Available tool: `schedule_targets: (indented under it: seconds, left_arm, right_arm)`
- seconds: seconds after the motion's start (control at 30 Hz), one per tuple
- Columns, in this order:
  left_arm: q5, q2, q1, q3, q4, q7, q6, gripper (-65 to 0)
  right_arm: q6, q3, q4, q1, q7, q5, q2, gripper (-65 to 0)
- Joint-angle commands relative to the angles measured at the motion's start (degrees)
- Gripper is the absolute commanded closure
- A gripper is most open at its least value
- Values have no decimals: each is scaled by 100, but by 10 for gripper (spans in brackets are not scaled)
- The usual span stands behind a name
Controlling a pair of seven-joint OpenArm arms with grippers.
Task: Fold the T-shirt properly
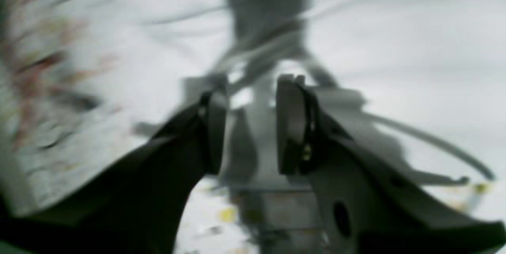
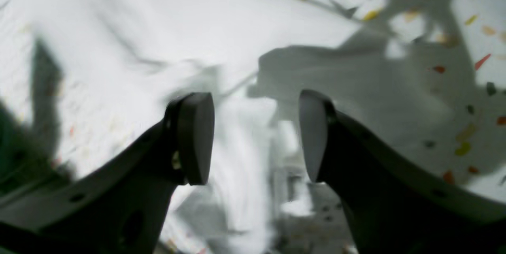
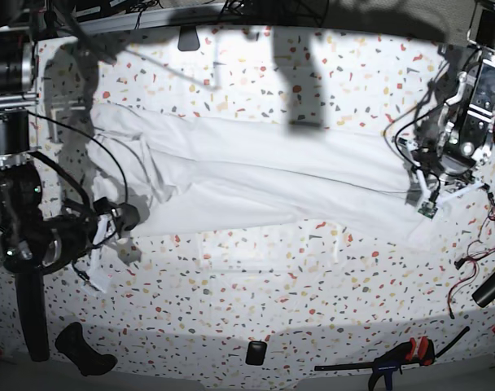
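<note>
The white T-shirt (image 3: pixel 256 175) lies across the speckled table as a long flat band running from the far left down to the right. My right gripper (image 3: pixel 125 216) is at the band's left end, well above rumpled cloth. In the right wrist view this gripper (image 2: pixel 253 139) stands open, with nothing between its fingers (image 2: pixel 195 139) and the T-shirt (image 2: pixel 158 21) spread beneath. My left gripper (image 3: pixel 422 195) hovers at the band's right end. In the blurred left wrist view, the left gripper (image 1: pixel 253 125) shows its pads apart, with pale cloth (image 1: pixel 395 48) behind.
The speckled table (image 3: pixel 272 285) stretches in front of the shirt. A black and orange clamp (image 3: pixel 402 356) and a small black block (image 3: pixel 256 352) lie at the front edge. A black handle (image 3: pixel 85 350) sits front left. Red and black cables (image 3: pixel 475 261) hang at the right.
</note>
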Motion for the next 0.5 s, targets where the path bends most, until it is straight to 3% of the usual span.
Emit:
schedule_targets:
  seconds: [0.0, 0.23, 0.33, 0.47]
  left_arm:
    - [26, -59, -146, -44, 306, -256, 44, -206]
    - [2, -59, -153, -44, 1377, -647, -24, -206]
    - [-302, -57, -269, -44, 1224, -1226, -352, -206]
    - [-1056, 90, -852, -44, 254, -1182, -949, -204]
  right_arm:
    - [28, 90, 76, 120, 138, -33, -15, -340]
    - [28, 114, 57, -52, 236, -221, -520, -340]
    - [28, 114, 55, -114, 485, -540, -713, -340]
    - [28, 114, 50, -212, 743, -979, -918, -340]
